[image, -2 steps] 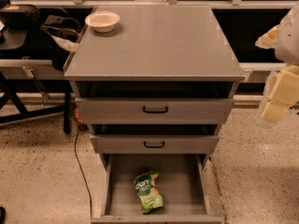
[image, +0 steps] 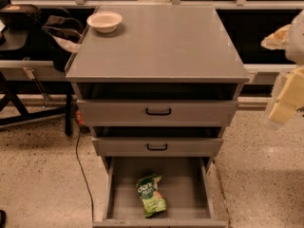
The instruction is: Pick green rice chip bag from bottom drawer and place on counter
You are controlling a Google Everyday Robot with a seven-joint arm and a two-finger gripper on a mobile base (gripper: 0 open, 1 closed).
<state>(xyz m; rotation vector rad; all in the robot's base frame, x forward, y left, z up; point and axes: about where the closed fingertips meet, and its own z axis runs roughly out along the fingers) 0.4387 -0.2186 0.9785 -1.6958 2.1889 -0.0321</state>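
Note:
The green rice chip bag lies flat in the middle of the open bottom drawer, which is pulled out toward me. The counter is the flat grey top of the cabinet. My gripper shows at the right edge of the camera view, blurred and close to the camera, beside the cabinet and higher than the counter top. It is well above and to the right of the bag and touches nothing.
A white bowl stands on the counter's back left corner. Two upper drawers with black handles are slightly open. A dark table with bags stands at the left. A black cable runs down the floor left of the cabinet.
The gripper at the right edge has stayed in place; the bag and the drawers have not moved.

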